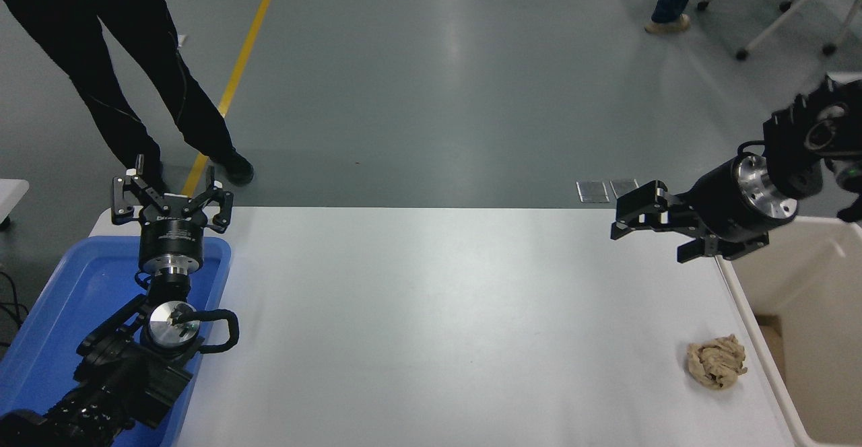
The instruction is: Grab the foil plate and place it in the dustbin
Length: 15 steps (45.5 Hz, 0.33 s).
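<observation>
Here the right black gripper hangs empty with its fingers spread apart, above the far right corner of the white table, pointing mostly down. The large beige plastic dustbin stands just beside the table's right edge, to the gripper's right and below its wrist. No foil plate shows anywhere; whether it lies inside the bin cannot be told. A crumpled brown paper wad rests near the bin. The left black gripper sits parked, fingers splayed, over the shallow blue plastic tray.
</observation>
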Tool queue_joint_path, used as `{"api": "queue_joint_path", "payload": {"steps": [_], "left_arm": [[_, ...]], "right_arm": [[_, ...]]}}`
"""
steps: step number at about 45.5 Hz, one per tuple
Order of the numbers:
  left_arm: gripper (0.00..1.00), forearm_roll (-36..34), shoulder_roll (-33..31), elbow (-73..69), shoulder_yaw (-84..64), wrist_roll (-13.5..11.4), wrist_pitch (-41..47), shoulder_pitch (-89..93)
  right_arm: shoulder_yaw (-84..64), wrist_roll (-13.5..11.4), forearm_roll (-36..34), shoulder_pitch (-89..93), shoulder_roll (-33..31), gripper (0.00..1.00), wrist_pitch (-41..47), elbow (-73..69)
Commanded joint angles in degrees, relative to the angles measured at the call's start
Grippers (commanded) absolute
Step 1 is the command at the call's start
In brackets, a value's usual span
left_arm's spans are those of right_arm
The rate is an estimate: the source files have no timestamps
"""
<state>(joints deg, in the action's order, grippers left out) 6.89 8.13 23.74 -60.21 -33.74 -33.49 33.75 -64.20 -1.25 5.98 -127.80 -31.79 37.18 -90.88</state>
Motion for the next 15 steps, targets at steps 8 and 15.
{"api": "queue_joint_path", "payload": {"steps": [8, 15], "left_arm": [[0.99, 0.1, 0.0, 0.0, 0.0, 0.0, 0.0, 0.0], [0.99, 0.1, 0.0, 0.0, 0.0, 0.0, 0.0, 0.0]], "right_arm": [[-2.2, -4.4, 1.0, -10.5, 1.6, 1.00, 7.8, -3.9], [-2.9, -6.0, 1.1, -10.5, 1.9, 1.00, 7.8, -3.8]]}}
